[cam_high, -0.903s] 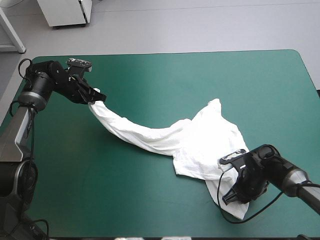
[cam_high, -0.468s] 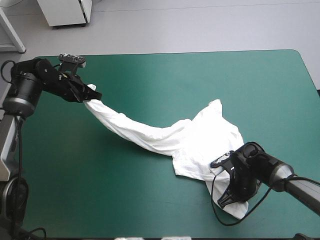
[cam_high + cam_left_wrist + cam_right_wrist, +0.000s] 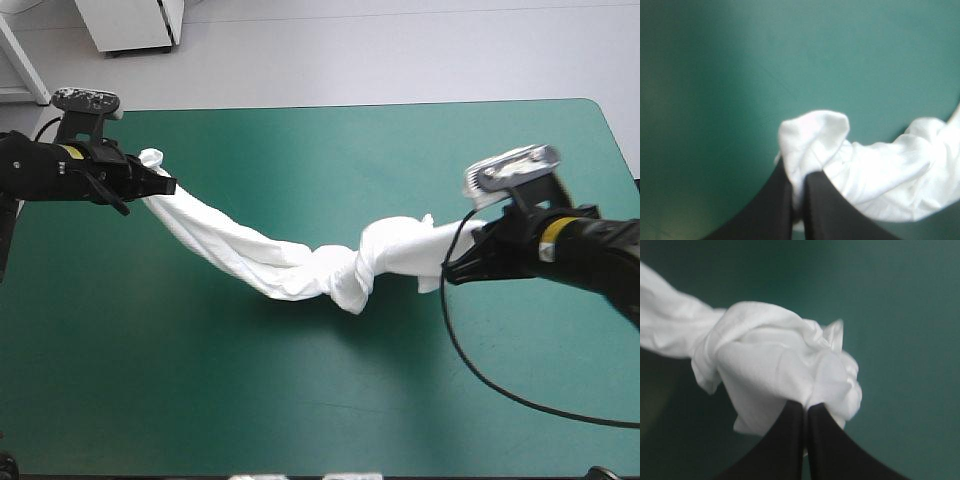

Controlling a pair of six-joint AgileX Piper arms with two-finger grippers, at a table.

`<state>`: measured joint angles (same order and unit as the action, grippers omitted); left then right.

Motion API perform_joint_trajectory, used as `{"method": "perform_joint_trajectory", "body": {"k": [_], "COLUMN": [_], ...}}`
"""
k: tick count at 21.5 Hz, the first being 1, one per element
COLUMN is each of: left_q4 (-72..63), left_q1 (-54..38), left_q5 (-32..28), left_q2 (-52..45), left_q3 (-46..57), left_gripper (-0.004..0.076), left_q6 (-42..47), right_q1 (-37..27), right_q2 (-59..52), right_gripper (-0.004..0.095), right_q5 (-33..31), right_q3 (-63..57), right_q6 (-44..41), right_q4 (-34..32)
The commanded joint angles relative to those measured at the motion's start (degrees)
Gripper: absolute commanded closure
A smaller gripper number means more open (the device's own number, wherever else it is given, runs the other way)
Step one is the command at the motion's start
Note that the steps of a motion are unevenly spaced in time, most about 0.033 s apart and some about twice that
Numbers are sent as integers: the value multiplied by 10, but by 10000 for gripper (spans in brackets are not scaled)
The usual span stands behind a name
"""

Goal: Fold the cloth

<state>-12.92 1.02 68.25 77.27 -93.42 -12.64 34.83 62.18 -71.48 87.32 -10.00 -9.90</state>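
Left gripper (image 3: 168, 186) and right gripper (image 3: 448, 276) both clamped on the T-shirt (image 3: 290, 272), twisted above the table's (image 3: 330, 160) middle; draw your 2 arms apart evenly to unwind it.

Your left arm (image 3: 40, 170), at nine o'clock in the high view, and right arm (image 3: 595, 245), at three, are matte black, each with a small yellow band (image 3: 70, 152) near the wrist. Your jaws are smooth black fins tapering to points.
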Motion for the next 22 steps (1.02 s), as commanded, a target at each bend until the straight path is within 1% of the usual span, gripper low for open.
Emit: {"method": "perform_joint_trajectory", "body": {"k": [1, 3, 4, 7, 9, 10, 12, 13, 14, 17, 18, 20, 22], "left_q4": [-11, -11, -9, 9, 42, 63, 84, 84, 82, 83, 85, 90, 82], "left_q1": [0, 0, 0, 0, 0, 0, 0, 0, 0, 6, 17, 46, 65], "left_q5": [-28, -29, -35, -58, -64, -66, -62, -52, -44, -5, 6, 51, 57], "left_q2": [-40, -54, -64, -76, -78, -79, -80, -85, -94, -135, -151, -179, -198], "left_q3": [-40, -72, -116, -218, -283, -317, -348, -354, -354, -354, -354, -354, -344], "left_gripper": [734, 734, 734, 734, 734, 734, 734, 734, 734, 734, 734, 734, 734], "left_q6": [19, 26, 30, 60, 84, 87, 105, 105, 105, 101, 97, 97, 103], "right_q1": [-1, -1, -1, -1, -1, -1, -1, -1, -1, -1, -1, -1, -1], "right_q2": [-28, -33, -33, -32, -32, -32, -32, -32, -32, -32, -32, -32, -32], "right_gripper": [919, 919, 919, 919, 919, 919, 919, 919, 919, 919, 919, 919, 919], "right_q5": [-1, -1, -1, 6, 35, 69, 132, 149, 148, 115, 104, 84, 62], "right_q3": [116, 175, 233, 335, 398, 441, 488, 507, 520, 534, 534, 534, 533], "right_q6": [-2, 5, 13, 32, 49, 64, 84, 85, 89, 100, 100, 100, 100], "right_q4": [-14, -4, -1, -19, -32, -31, -32, -32, -25, -6, 12, 48, 72]}}
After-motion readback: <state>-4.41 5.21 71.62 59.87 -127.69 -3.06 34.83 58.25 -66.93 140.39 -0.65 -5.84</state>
